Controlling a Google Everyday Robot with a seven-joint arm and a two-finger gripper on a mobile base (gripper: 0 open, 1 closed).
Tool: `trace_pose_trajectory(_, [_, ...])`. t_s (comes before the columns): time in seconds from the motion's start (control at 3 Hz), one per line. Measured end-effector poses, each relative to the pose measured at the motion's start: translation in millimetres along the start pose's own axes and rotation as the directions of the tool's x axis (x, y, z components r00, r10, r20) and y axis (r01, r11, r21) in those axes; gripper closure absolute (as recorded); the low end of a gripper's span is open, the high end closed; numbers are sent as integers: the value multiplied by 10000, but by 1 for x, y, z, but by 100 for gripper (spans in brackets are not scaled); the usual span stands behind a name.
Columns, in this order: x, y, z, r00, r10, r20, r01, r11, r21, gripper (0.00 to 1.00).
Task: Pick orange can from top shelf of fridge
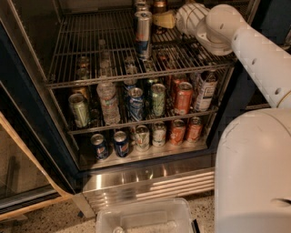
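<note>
My gripper sits back right on the top shelf, just beside the orange can, grip: can't tell. Bare rack left of the tall can, labels unreadable

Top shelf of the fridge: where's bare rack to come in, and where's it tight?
Bare: the top shelf left of the silver-and-blue can, out to the left wall of the fridge, and the front strip right of that can. Tight: back centre, where the gripper sits by the orange can behind the tall can.
</note>
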State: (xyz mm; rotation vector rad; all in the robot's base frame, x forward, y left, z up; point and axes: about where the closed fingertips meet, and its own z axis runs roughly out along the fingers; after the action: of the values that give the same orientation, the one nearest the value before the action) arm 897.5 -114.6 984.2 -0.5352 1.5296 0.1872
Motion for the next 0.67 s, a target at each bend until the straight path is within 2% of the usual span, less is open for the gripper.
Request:
trace_pose_trajectory(0.33, [4,3,7,10000,29,-67,-30,9999,-112,24])
trace_pose_trajectory(0.67, [15,1,59,9991,244,-342,-248,9996,-112,29])
